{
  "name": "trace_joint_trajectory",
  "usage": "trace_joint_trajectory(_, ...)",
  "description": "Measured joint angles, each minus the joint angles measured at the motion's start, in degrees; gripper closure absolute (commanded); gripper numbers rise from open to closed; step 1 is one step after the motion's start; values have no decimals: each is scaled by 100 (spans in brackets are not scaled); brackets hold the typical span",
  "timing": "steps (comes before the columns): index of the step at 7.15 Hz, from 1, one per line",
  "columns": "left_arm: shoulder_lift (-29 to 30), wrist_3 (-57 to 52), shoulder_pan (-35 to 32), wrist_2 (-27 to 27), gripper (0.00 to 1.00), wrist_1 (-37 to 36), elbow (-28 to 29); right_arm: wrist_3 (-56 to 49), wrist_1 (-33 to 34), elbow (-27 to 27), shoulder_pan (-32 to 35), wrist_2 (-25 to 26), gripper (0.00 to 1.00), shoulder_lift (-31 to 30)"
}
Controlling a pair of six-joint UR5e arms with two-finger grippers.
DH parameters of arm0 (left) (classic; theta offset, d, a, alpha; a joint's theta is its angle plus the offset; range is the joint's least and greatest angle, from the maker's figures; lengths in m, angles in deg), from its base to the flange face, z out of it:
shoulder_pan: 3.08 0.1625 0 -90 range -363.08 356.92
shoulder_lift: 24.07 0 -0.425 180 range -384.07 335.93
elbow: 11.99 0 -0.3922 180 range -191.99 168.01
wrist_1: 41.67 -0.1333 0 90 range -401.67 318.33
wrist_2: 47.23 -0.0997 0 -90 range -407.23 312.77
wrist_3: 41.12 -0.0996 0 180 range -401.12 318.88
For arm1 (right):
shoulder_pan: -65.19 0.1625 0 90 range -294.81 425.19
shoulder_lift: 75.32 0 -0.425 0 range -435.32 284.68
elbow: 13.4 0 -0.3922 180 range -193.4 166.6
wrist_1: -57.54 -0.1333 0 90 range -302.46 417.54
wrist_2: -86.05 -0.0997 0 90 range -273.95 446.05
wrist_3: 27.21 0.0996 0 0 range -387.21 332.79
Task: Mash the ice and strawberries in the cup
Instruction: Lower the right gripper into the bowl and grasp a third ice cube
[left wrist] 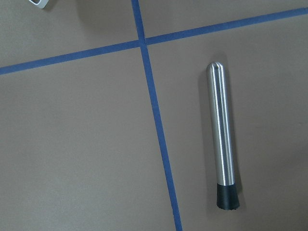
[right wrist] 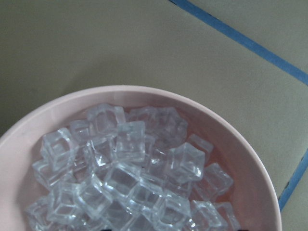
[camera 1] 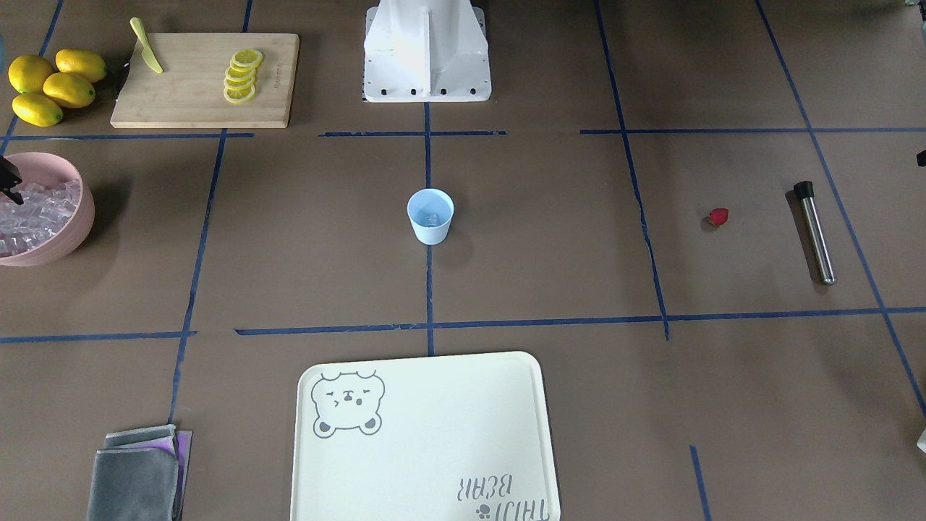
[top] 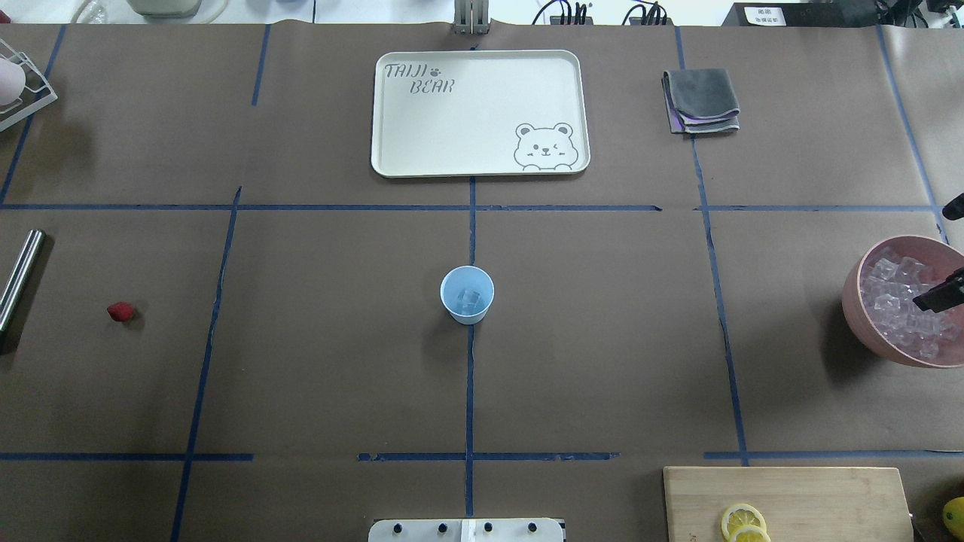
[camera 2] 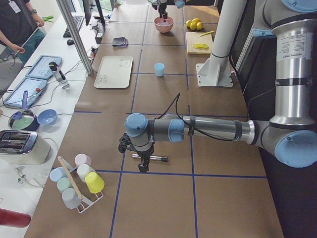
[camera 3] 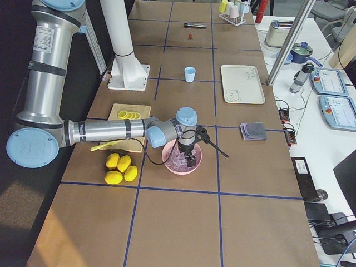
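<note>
The light blue cup stands upright mid-table with a few ice cubes inside. More ice fills the pink bowl. One red strawberry lies alone on the table. My right gripper hangs over the bowl's ice, open. My left gripper hovers above a steel muddler; it is open.
A wooden cutting board carries lemon slices and a yellow knife, with whole lemons beside it. A bear-print tray, folded grey cloths, the robot base and a rack of cups are around.
</note>
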Motion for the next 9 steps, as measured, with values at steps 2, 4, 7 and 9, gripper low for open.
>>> trace_joint_trajectory(2, -11, 3, 0, 0, 0, -3, 1, -26, 27, -28, -33, 0, 31, -59)
trace_joint_trajectory(4, -27, 3, 0, 0, 0, -1, -3, -60, 40, -25, -32, 0, 66, -161)
trace_joint_trajectory(7, -25, -3, 0, 0, 0, 0, -10, -63, 42, 29, -29, -28, 97, -167)
trace_joint_trajectory(9, -28, 0, 0, 0, 0, 0, -10, -62, 42, 46, 4, -50, 99, -130)
